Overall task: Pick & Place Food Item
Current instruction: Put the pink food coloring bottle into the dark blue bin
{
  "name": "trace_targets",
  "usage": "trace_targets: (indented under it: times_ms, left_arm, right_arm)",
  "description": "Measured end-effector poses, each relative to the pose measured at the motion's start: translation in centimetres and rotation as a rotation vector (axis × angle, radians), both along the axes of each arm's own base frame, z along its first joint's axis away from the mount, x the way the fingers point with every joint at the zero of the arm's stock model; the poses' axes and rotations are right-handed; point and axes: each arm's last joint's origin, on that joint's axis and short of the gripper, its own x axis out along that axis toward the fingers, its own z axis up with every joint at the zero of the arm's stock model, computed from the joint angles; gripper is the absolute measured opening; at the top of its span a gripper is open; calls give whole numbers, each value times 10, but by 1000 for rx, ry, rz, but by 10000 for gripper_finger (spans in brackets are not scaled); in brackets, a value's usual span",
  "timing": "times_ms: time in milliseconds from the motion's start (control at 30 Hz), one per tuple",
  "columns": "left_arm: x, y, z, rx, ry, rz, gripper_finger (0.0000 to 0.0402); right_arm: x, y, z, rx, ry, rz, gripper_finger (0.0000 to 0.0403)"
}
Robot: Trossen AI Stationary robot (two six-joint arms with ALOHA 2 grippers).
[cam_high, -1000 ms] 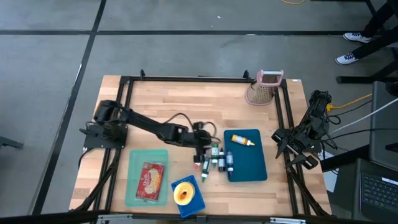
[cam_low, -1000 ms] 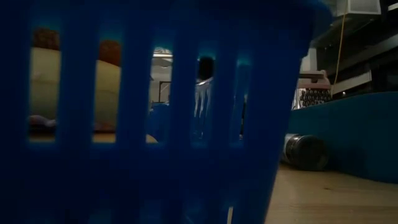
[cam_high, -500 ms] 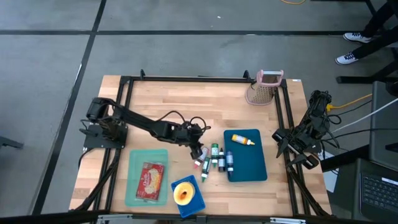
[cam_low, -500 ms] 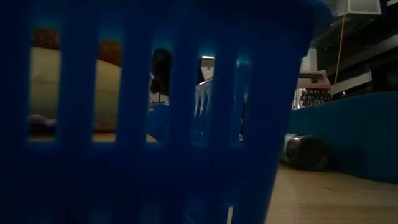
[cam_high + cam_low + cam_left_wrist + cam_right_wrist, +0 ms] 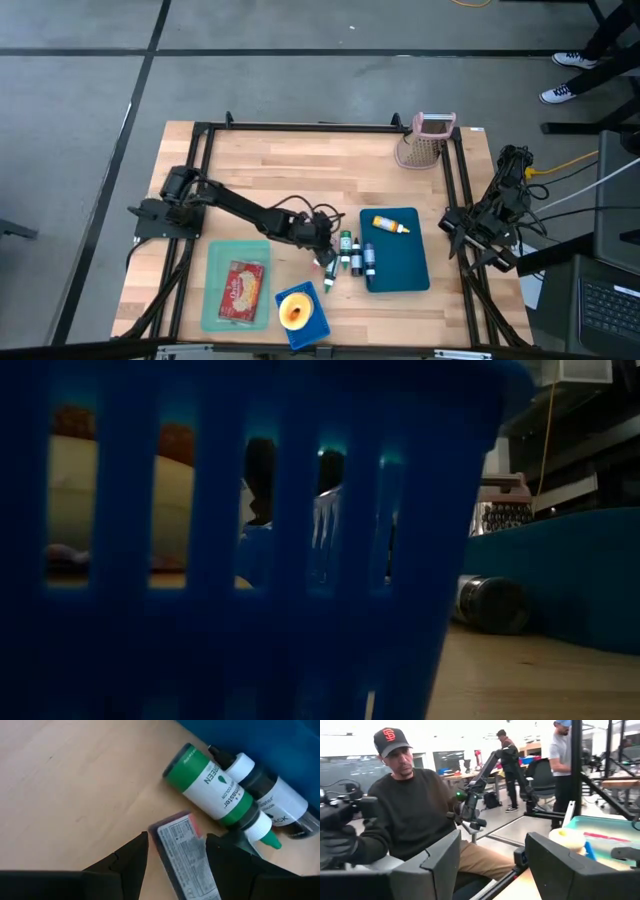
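Left gripper (image 5: pixel 175 847): fingers apart, straddling red bottle (image 5: pixel 187 855)
Green bottle (image 5: pixel 215 795): just beyond fingertips
Right gripper (image 5: pixel 492 860): fingers apart, empty, above table near its edge

6 small bottles (image 5: pixel 352 254), 2 trays (image 5: pixel 397 250), 1 basket (image 5: pixel 304 316), 1 grater (image 5: pixel 424 141).

This was a robotics lab: a wooden counter (image 5: pixel 300 160) in a black metal frame (image 5: pixel 320 126) stood on grey concrete floor (image 5: pixel 300 60), with a seated person (image 5: pixel 410 815) at hand controls, office chairs (image 5: pixel 540 775) and other workbenches behind.
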Motion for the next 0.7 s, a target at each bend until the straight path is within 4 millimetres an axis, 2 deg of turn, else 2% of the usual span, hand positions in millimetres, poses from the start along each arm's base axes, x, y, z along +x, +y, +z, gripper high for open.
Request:
trace_targets:
  times_ms: [100,233,467,567,700]
  left_arm:
    - [15,-3,2,-12,33,8,194]
    - [32,-6,-6,-32,141,31,194]
    - [42,-10,-18,-38,223,60,192]
    - [40,-15,-16,17,209,55,172]
    - [37,-20,-6,67,190,16,118]
  right_arm:
    - [0,0,0,13,16,25,217]
    - [-1,1,0,31,45,41,217]
    - [-3,2,0,20,34,132,217]
    - [-3,2,0,22,36,134,217]
    - [-3,2,0,23,34,133,217]
